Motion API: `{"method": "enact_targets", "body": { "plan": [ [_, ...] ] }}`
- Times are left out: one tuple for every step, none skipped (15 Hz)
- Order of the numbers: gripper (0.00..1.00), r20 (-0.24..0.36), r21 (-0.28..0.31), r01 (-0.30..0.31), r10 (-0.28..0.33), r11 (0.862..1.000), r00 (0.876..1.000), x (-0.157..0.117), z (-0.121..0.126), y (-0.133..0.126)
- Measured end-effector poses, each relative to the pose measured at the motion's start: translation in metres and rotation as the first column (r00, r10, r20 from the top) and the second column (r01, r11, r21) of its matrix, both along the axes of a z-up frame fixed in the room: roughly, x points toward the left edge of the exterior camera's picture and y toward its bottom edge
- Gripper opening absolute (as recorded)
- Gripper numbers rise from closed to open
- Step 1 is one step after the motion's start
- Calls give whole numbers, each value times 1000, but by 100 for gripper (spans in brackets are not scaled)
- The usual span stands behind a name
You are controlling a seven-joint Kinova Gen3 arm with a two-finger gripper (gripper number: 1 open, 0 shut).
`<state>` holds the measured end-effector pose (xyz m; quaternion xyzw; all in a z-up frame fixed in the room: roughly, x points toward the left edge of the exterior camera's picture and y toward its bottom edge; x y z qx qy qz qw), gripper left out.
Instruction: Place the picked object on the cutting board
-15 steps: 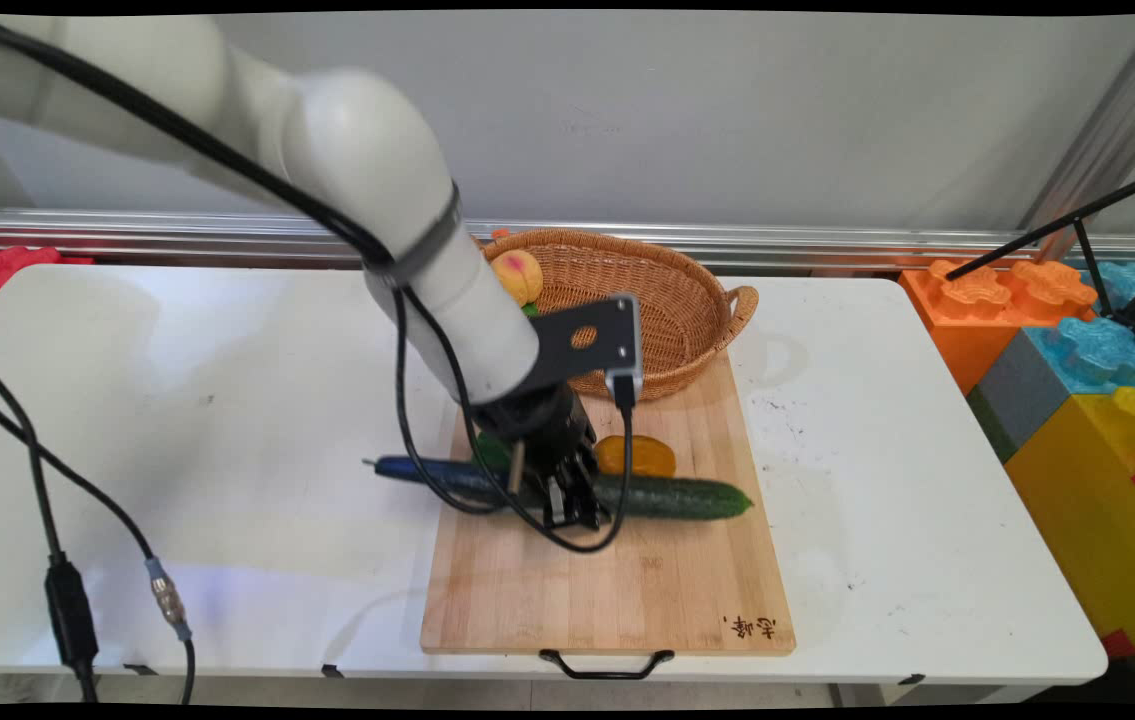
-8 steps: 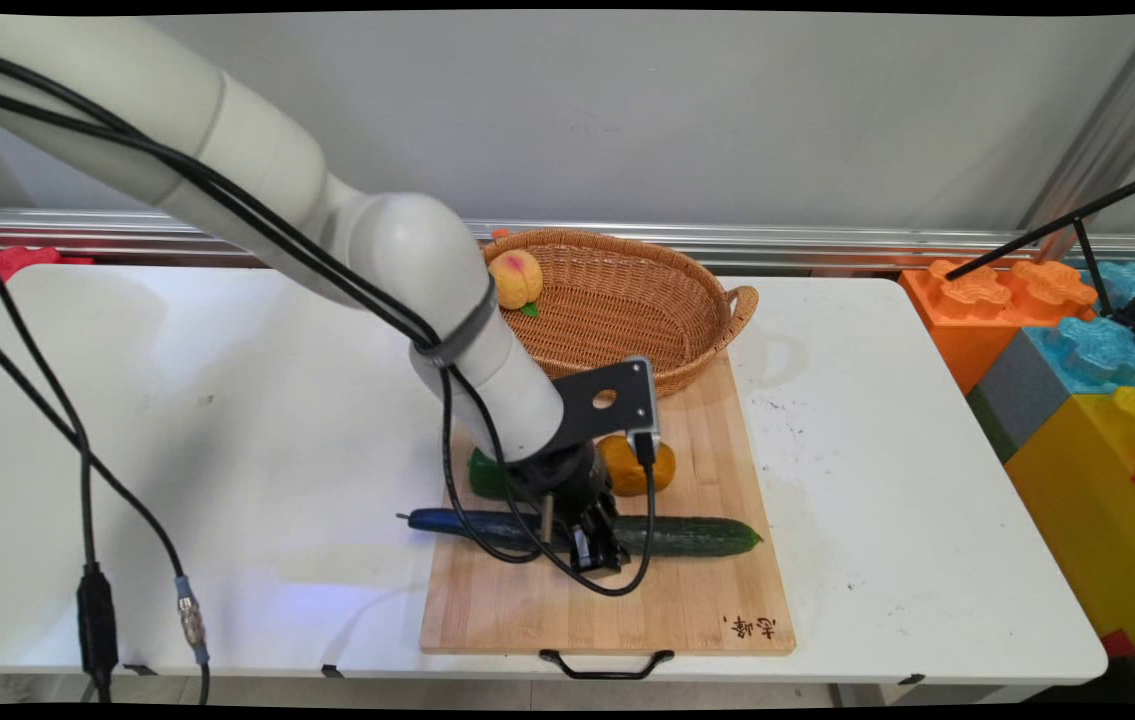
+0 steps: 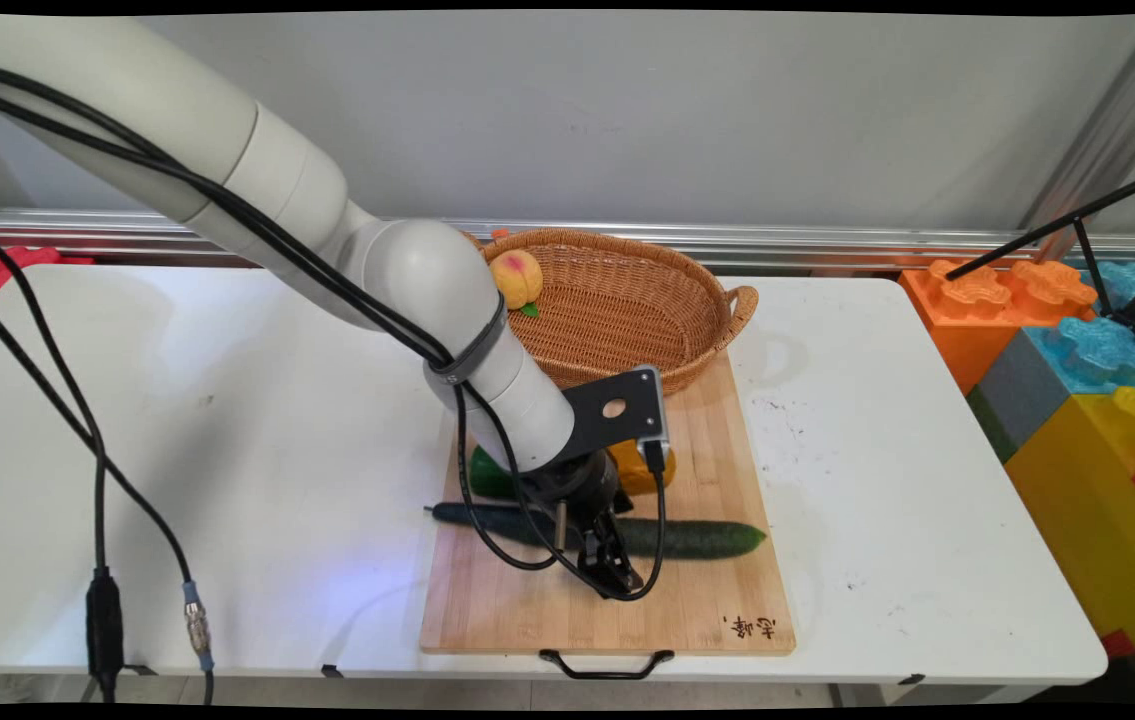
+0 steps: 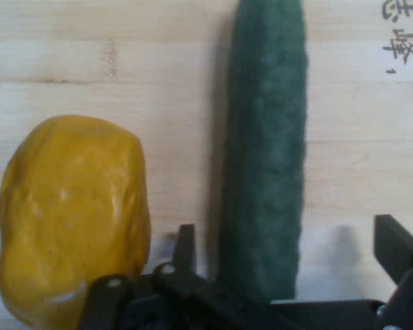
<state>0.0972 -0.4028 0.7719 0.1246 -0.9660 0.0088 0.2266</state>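
A long dark green cucumber (image 3: 697, 538) (image 4: 265, 158) lies across the wooden cutting board (image 3: 707, 600). My gripper (image 3: 617, 568) (image 4: 287, 234) is down at its middle and open. In the hand view the cucumber runs between the two fingers (image 4: 186, 240), with a gap on each side. Just beyond the cucumber sits a yellow-orange lumpy vegetable (image 3: 639, 472) (image 4: 72, 220), close to one finger. A green vegetable (image 3: 487, 478) peeks out from behind the wrist, mostly hidden.
A wicker basket (image 3: 687, 290) with a peach (image 3: 517, 277) in it stands at the board's far end. Large coloured blocks (image 3: 1077, 340) and a black tripod leg (image 3: 1107, 225) flank the table's right side. Black cables (image 3: 102, 620) hang at the left.
The gripper and the cucumber have moved toward the table's near side and a little to the right. The yellow-orange vegetable is now partly behind the wrist plate.
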Motion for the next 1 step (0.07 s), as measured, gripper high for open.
{"method": "enact_targets", "body": {
  "plan": [
    [100, -3, -3, -2, 2, 1000, 1000, 0, 1, 0]
  ]
}}
